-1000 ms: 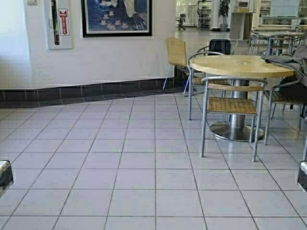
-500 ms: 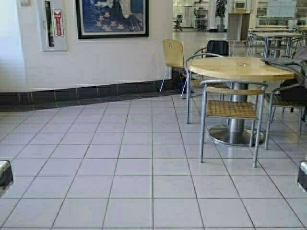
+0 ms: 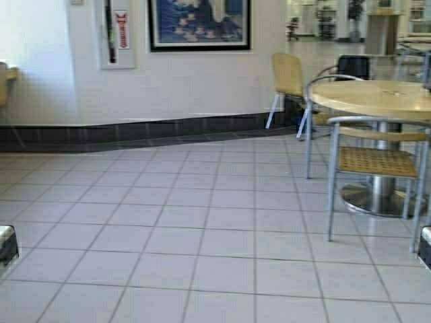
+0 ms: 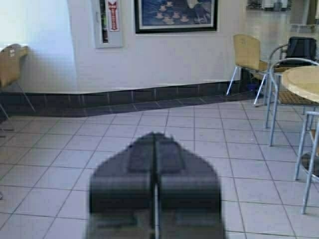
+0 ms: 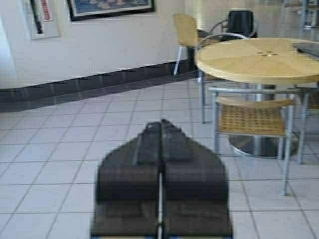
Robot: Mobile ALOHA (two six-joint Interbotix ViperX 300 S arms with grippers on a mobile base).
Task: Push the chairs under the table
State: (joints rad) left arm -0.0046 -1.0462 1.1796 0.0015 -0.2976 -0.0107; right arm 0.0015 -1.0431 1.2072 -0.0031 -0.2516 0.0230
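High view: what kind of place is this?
Probably a café or canteen seating area: round wooden table with metal-framed armchairs, tiled floor, framed picture on the wall, more tables behind.

Wall sign [image 3: 122,29] lettering (red, vertical) unreadable.

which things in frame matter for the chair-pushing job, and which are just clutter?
Job:
- tan plywood chair by the wall
- second tan chair, far left, partly cut off
- no long counter table clearly in view

Clutter:
- round pedestal table
- grey woven-seat armchair
- framed picture
- extinguisher cabinet

left gripper and right gripper are shut and idle.
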